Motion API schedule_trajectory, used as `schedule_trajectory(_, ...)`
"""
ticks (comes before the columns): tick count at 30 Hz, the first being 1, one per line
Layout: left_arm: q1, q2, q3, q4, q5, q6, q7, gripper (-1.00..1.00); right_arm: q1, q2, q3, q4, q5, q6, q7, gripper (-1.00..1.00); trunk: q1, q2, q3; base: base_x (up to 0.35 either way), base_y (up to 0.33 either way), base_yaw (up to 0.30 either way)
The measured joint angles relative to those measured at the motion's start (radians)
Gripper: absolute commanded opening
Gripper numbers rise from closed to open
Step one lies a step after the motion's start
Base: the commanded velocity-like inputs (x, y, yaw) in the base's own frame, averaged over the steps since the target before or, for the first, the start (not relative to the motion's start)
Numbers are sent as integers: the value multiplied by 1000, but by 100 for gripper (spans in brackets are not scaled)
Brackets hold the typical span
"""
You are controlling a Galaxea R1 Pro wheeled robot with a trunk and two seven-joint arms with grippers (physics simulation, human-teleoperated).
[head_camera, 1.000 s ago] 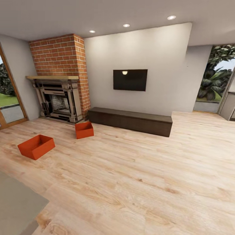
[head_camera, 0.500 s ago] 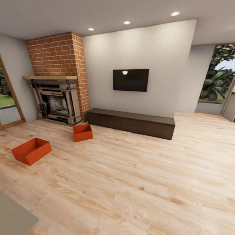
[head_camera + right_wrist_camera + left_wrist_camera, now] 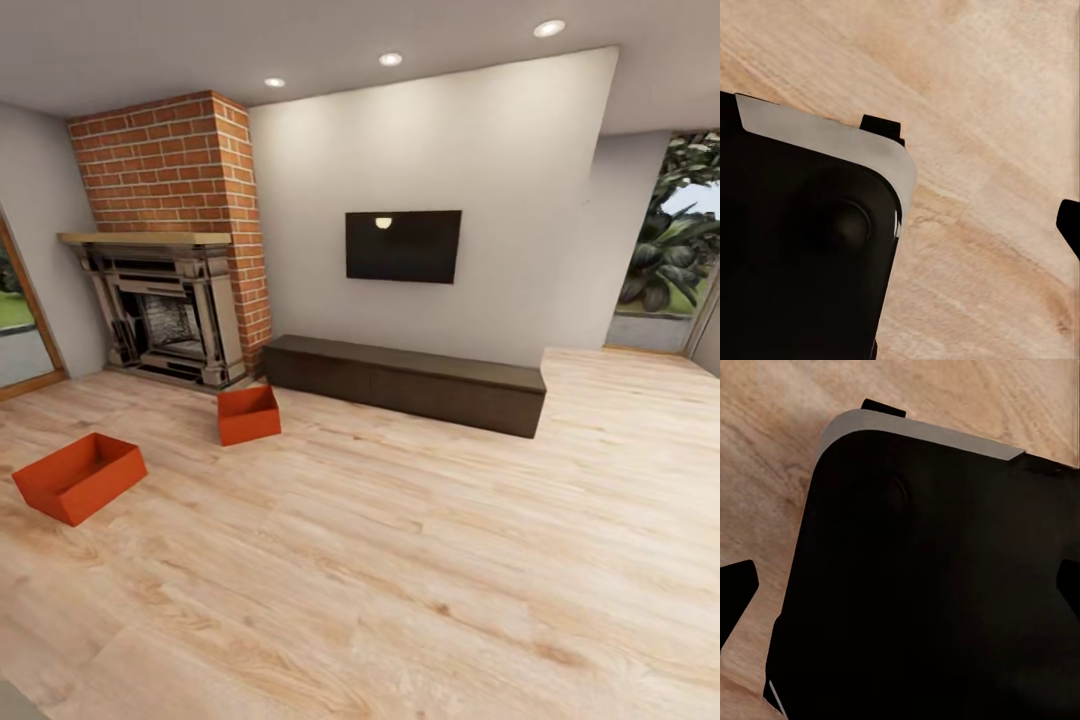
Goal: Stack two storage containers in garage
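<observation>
Both storage containers sat open-topped on the light wood-plank floor of the living room. The nearer container lay toward the left of the head view, well apart from the farther container, which stood just before the brick fireplace and near the end of the long dark bench under the wall-mounted TV. A glass door at the left edge was cut off by the frame. In each wrist view a black, grey-edged part of the robot's body hid much of the floor. Only dark finger tips showed at the edges, so both grippers were spread open.
</observation>
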Motion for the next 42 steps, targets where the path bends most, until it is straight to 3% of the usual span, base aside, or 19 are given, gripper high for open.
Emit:
schedule_trajectory(23,1,1,-1,2,-2,13,0,100,0,0,-6,-1,-4,-8,-1,100,0,0,0,324,0,2)
schedule_trajectory(42,0,-1,0,1,0,6,0,100,0,0,-8,-1,-7,-8,-1,100,0,0,0,324,0,252)
